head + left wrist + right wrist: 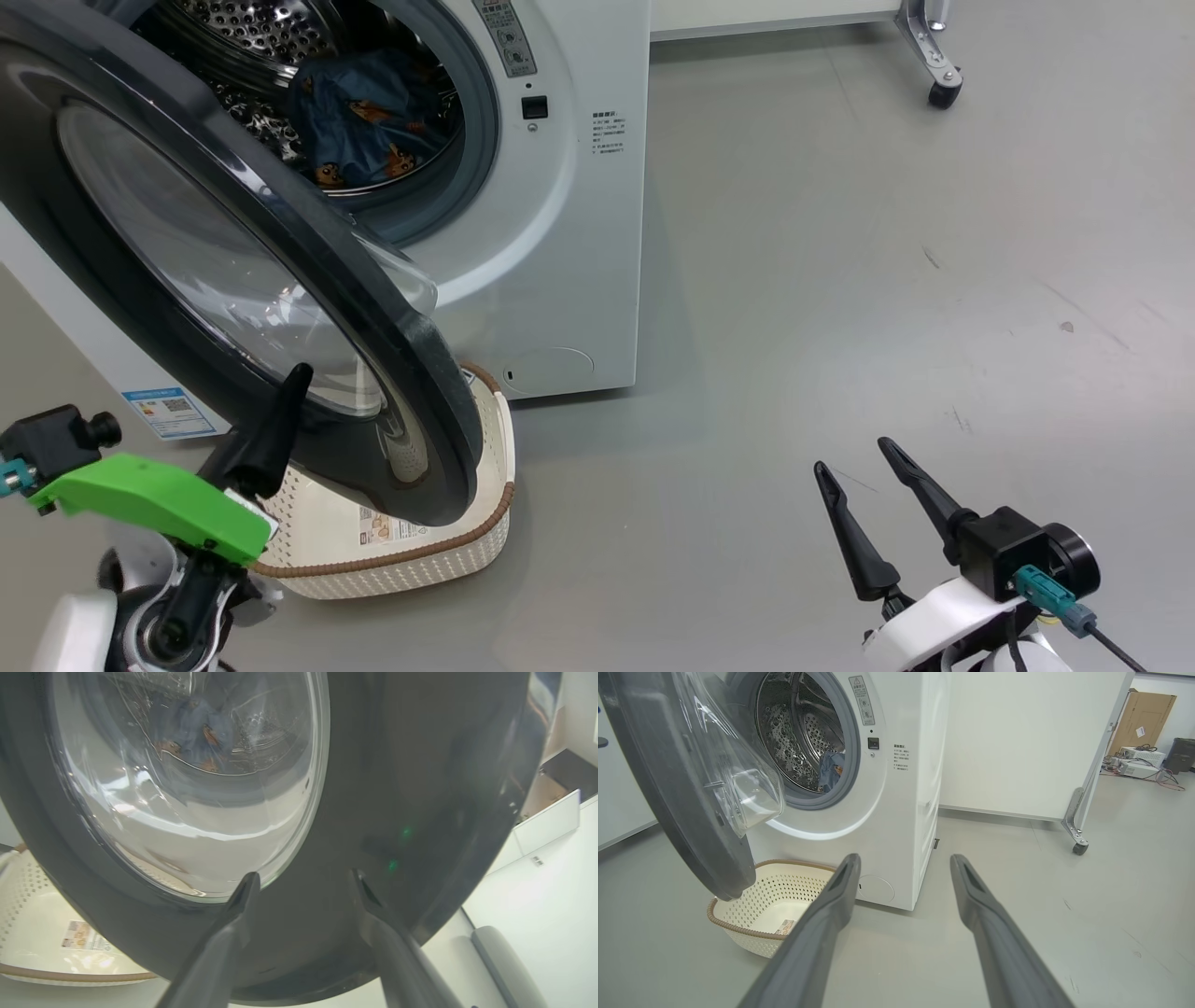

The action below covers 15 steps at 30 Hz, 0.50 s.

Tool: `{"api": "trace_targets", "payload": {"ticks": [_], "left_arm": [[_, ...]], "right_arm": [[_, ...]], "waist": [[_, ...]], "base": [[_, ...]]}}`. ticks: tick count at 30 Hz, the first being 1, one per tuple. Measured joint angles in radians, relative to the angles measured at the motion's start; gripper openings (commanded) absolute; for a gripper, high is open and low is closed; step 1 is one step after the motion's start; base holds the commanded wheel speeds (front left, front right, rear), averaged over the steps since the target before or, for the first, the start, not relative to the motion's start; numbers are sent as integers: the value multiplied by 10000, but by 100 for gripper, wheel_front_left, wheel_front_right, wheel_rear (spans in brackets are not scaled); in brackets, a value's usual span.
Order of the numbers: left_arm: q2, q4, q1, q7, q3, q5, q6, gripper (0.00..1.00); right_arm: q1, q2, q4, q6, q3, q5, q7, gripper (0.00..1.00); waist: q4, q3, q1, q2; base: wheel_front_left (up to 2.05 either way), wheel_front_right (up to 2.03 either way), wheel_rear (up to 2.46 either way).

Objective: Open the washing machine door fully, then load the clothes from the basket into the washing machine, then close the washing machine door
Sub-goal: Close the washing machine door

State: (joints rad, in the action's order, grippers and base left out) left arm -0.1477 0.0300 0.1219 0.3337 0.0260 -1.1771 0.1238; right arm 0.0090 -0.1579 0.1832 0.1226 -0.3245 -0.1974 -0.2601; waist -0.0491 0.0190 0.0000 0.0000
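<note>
Left gripper (pixel 303 875): the two long dark fingers stand apart with nothing between them. They point at the lower outside face of the large round washing machine door (pixel 224 261), on its glossy black rim just below the clear glass window. Whether the tips touch the rim cannot be told.

Door: swung partway out from the cabinet, bowl-shaped glass bulging toward the opening. Its lower edge hangs over the basket's left part.

Small cream-white perforated plastic basket (pixel 401 571), brown woven-look rim: stands on the grey floor (pixel 840 280) directly in front of the machine, close to its base. Contents seen: a printed label sticker (pixel 387 527) on its floor. Part of the interior is hidden behind the door.

Big white front-loading washing machine (pixel 560 233): opening exposed and ringed by a grey rubber gasket (pixel 476 121). A small blue label sticker (pixel 173 411) shows on its front panel, low, left of the door.

Perforated steel drum (pixel 243 37): contains the clothes (pixel 373 121), blue fabric with small orange-brown figures, bunched at the bottom near the gasket lip. The same fabric shows through the door glass in the left wrist view.

Right gripper (pixel 851 455): fingers spread, holding nothing, over bare floor well apart from the machine and the basket.

Far right: a black caster wheel (pixel 943 93) on a metal leg.
</note>
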Motion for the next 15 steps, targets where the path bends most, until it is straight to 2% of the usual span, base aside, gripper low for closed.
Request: {"api": "trace_targets", "payload": {"ticks": [1, 2, 4, 11, 15], "left_arm": [[-171, -104, -152, -328, 107, 546, 2, 100], [-514, -251, -356, -903, 389, 1582, 2, 100], [-736, -420, -503, -1478, 759, 2529, 2, 100], [-1122, -276, -1493, -3427, 1684, 4941, 4, 100], [-1218, 426, -1998, -4475, 1601, 6180, -2, 100]], "right_arm": [[0, 0, -2, 0, 33, 0, 0, 100], [4, 4, -12, 0, 188, 0, 0, 100], [3, -15, -38, 0, 336, 0, 0, 100], [3, 17, -42, 0, 495, 44, 0, 100], [1, 29, -42, 0, 639, 52, 0, 100]], "waist": [[13, 12, 0, 0], [49, 35, 0, 0], [115, 56, 0, 0], [269, 89, 0, 0], [386, 79, 0, 0]], "base": [[0, 0, 0], [0, 0, 0], [0, 0, 0], [0, 0, 0], [0, 0, 0]]}}
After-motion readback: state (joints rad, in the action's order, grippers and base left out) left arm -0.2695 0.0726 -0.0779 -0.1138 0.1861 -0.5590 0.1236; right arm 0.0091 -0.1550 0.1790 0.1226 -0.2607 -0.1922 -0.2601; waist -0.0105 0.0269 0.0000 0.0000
